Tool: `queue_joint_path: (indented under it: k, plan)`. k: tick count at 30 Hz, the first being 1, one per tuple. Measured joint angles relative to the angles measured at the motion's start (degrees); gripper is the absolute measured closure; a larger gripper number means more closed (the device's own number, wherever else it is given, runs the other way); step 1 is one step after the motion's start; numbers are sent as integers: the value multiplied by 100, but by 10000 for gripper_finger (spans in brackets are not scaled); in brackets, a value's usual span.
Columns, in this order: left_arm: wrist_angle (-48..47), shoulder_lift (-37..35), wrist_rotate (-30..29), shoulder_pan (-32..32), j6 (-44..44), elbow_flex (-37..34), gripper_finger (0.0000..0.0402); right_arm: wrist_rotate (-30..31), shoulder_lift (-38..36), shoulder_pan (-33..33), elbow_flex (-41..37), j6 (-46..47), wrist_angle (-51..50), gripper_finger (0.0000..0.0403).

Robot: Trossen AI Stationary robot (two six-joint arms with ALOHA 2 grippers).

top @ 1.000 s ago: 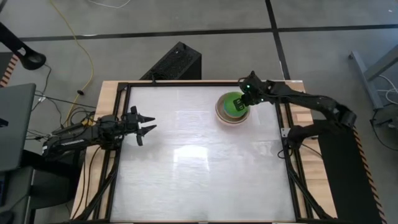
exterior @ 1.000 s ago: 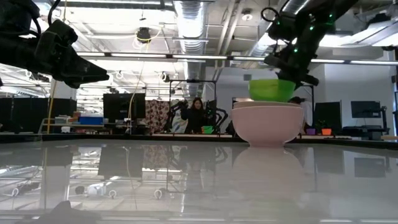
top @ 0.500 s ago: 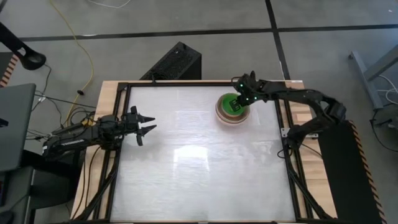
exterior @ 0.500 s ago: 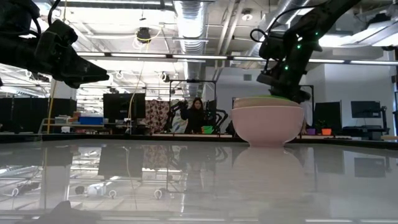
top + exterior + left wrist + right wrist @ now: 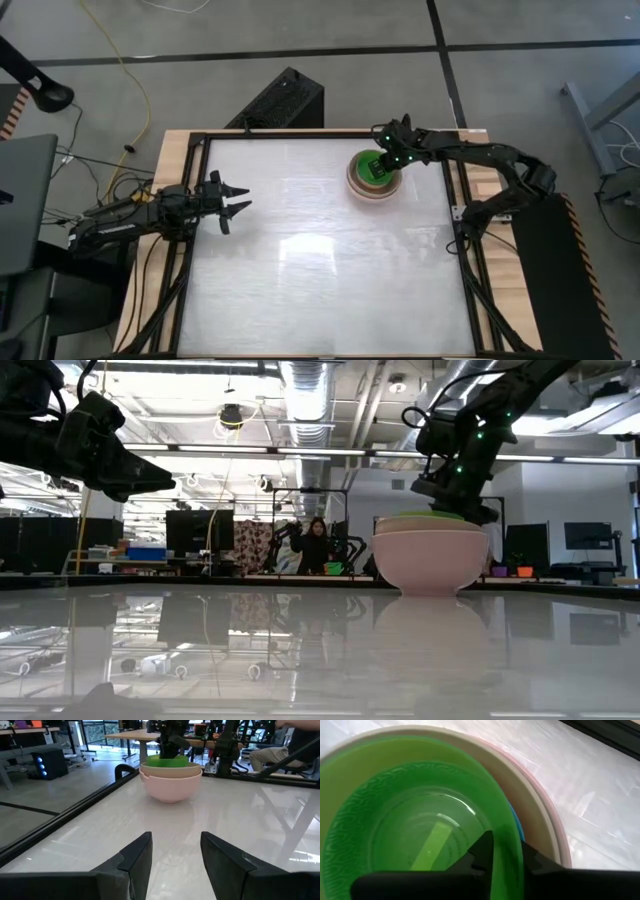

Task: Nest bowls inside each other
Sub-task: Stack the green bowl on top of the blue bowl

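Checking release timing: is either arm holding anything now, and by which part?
The right gripper straddles the green bowl's rim; whether it grips cannot be told. The left gripper is empty.

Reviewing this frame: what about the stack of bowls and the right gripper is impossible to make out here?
- Number of bowls in the stack: the green bowl covers the inside; the right wrist view shows only rims and a blue sliver.
- Whether the right gripper has let go: its fingers straddle the green rim; any gap is too small to tell.
- Green bowl's depth: in the low view the pink bowl hides all but its rim.
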Motion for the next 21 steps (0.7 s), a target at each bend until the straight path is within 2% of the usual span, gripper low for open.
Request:
queue_joint_path:
  k: [14, 21]
  plan:
    - [0, -2, 0, 0, 0, 0, 244, 43, -584, 2, -4, 79, -324, 273]
    - [0, -2, 0, 0, 0, 0, 244, 276, -631, 2, -4, 98, -387, 211]
